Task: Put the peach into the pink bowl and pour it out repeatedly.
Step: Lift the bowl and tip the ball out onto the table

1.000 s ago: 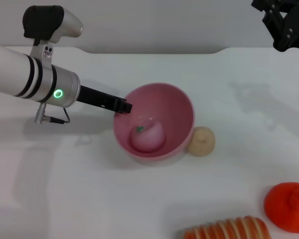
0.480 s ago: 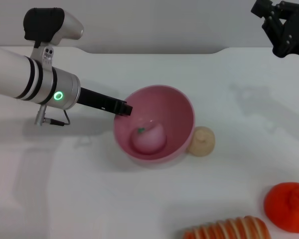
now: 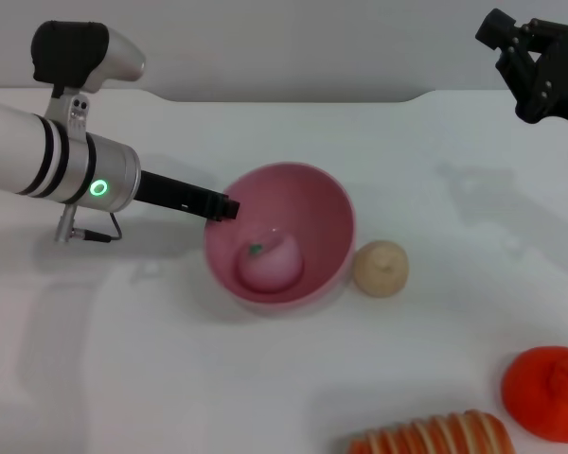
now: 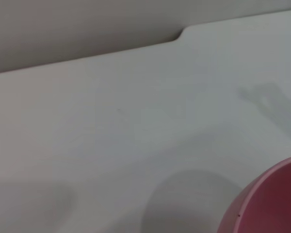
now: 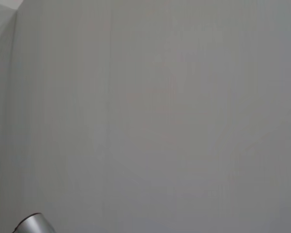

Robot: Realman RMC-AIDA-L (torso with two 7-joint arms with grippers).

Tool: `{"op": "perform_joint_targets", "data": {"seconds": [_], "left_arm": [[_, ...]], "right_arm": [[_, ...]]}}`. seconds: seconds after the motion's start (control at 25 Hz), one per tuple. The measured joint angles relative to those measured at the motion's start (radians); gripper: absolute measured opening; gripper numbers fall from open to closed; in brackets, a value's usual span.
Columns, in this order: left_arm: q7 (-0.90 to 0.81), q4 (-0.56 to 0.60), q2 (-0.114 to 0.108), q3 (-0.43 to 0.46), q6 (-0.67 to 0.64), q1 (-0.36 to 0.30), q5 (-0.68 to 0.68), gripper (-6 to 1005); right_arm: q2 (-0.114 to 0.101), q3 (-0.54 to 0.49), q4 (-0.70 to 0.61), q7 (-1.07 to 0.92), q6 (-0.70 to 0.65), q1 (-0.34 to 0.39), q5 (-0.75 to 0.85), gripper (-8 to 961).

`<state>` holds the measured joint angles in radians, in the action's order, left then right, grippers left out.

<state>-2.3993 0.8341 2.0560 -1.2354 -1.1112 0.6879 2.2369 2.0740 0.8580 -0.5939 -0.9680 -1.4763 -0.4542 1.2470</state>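
Inside the glossy pink plastic bowl point(image 3: 280, 246) sits the small pink toy peach point(image 3: 272, 264), unpoured, left pincer point(image 3: 229, 207) clamping the rim.

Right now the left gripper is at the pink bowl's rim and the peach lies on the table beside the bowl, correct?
Not quite. The left gripper is at the pink bowl's rim, but the head view shows the peach inside the bowl, not on the table.

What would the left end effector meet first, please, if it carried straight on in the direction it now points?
Probably the pink bowl itself: the left end effector is already at the bowl's near rim, pointing across its opening. Going on, it would likely pass above the peach and reach the far wall, though depth is unclear.
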Motion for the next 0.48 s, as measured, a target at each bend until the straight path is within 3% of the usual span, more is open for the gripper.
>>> {"op": "perform_joint_targets", "data": {"seconds": [0.36,0.44,0.48], "left_arm": [[0.071,0.047,0.004,-0.007,0.052,-0.023,-0.030,44],[0.223,0.073,0.007,-0.038,0.130,-0.063,-0.178,44],[0.223,0.073,0.007,-0.038,0.130,-0.063,-0.178,44]], "right_arm": [[0.000,-0.001,0.016,0.011,0.007,-0.010,0.000,-1],[-0.001,-0.001,0.022,0.014,0.012,-0.012,0.000,0],[-0.001,-0.001,0.023,0.014,0.014,-0.012,0.000,0]]}}
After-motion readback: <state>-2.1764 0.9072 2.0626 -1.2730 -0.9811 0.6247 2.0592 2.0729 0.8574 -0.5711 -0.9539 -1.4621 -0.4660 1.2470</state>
